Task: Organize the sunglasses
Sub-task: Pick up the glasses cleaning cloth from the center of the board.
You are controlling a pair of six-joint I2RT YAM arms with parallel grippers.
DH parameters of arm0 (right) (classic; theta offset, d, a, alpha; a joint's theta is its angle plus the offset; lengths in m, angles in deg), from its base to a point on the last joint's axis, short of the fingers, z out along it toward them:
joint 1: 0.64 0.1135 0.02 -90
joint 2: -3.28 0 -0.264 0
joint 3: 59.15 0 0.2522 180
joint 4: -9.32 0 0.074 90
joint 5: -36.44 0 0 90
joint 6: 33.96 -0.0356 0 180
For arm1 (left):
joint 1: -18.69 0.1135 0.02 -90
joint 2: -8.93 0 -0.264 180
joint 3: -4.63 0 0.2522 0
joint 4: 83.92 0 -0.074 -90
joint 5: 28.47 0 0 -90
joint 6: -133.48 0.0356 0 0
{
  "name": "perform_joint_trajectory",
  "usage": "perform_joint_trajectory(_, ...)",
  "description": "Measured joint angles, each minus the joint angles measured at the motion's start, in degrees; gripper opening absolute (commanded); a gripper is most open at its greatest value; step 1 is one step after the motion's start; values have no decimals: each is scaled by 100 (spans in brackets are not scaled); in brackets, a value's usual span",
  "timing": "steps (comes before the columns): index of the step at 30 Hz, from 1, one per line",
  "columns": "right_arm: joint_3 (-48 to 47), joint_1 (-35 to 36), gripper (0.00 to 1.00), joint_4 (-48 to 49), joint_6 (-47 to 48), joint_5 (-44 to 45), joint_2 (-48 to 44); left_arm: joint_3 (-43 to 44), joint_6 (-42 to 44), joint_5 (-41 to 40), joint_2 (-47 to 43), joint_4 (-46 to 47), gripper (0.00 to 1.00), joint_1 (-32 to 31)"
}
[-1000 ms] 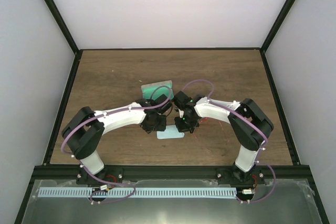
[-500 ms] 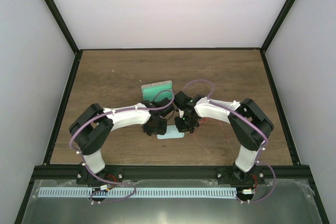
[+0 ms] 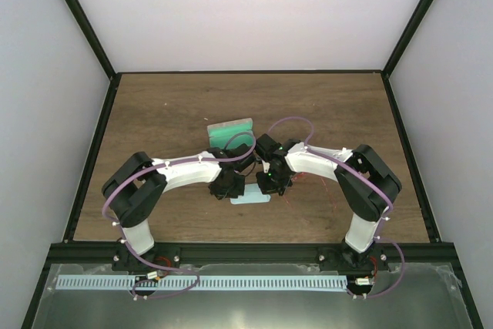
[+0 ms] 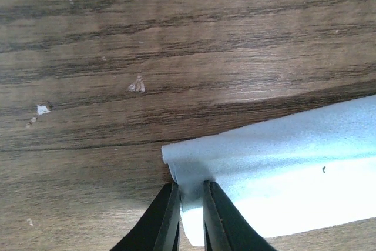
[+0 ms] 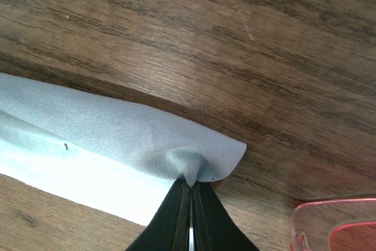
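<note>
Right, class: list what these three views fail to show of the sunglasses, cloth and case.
The sunglasses: right wrist view, cut off by the bottom-right corner; top view, too small to make out.
The light-blue cloth: top view, partly covered by both wrists.
The case: top view, near edge behind the left arm; contents unclear.
The left tool and right tool: top view, hidden under their own wrists.

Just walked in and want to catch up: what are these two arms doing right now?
Both arms are on the light-blue cloth on the wooden table. The left gripper pinches one corner, the right gripper is shut on another. The red sunglasses lie beside the right gripper, not held, and the case with green lining sits farther back.
</note>
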Motion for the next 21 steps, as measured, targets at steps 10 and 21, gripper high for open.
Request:
perform_joint_trajectory(10,0,0,1,0,0,-2,0,-2,37,55,24,31,4,0)
perform_joint_trajectory(21,-92,4,1,-151,0,0,0,0,39,-94,-22,31,4,0)
